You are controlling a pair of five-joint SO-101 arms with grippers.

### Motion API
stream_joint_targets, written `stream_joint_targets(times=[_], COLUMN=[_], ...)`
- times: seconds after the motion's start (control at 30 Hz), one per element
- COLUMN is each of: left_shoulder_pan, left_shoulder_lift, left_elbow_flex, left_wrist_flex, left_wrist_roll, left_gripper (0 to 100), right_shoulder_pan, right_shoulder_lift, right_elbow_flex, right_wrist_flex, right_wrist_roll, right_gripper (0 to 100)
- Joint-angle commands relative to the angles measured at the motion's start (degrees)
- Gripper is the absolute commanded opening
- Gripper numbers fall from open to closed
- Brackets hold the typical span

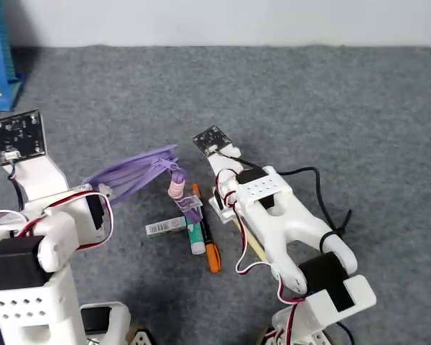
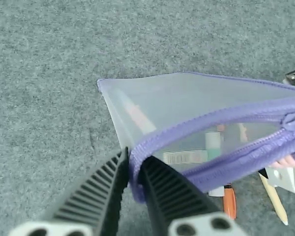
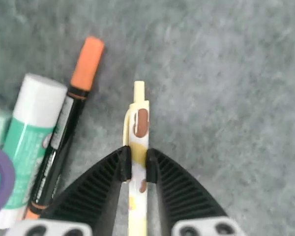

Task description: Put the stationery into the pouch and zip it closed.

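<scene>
One purple pouch (image 2: 187, 113), mouth gaping, pinched at its zip-edge corner by the left gripper (image 2: 133, 182), fingers pressed tight on the fabric. Just beside that mouth, on the grey mat (image 1: 330, 108), lay glue stick (image 3: 29, 128) and orange marker (image 3: 73, 123) side by side. Near them, slightly apart, yellow pen (image 3: 137, 118) clamped in the right gripper (image 3: 136, 164). Beyond both arms, broad mat up to the far wall's edge.

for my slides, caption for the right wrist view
Right gripper shut on a cream pen beside an orange marker and glue stick.
</scene>
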Motion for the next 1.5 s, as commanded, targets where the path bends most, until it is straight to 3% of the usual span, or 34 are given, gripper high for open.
stream_joint_targets(times=[0.0, 0.33, 0.53, 0.7, 1.07, 1.27, 1.47], left_shoulder_pan=[-0.1, -0.1, -0.1, -0.1, 0.0, 0.0, 0.0], left_shoulder_lift=[0.8, 0.8, 0.8, 0.8, 0.9, 0.9, 1.0], left_elbow_flex=[-0.4, -0.3, -0.3, -0.3, -0.5, -0.6, -2.5], left_wrist_flex=[-0.9, -0.9, -0.8, -1.0, -1.1, -1.1, -0.9], left_wrist_roll=[0.5, 0.5, 0.5, 0.5, 0.5, 0.6, 0.6], left_gripper=[1, 1, 1, 1, 1, 1, 1], right_shoulder_pan=[0.5, -2.2, -2.6, -1.4, 1.1, 0.8, -9.0], right_shoulder_lift=[-0.3, 0.0, -0.7, -4.5, -30.6, -48.1, -63.3], right_elbow_flex=[-2.7, -2.5, -2.6, -2.8, -2.7, -2.7, -2.9], right_wrist_flex=[1.5, 1.5, 5.4, 9.0, 24.8, 27.6, 27.0], right_wrist_roll=[0.9, 1.2, 1.2, 1.2, 0.7, -0.7, -8.8], right_gripper=[15.6, 9.4, 0.6, 0.8, 0.8, 0.8, 0.8])
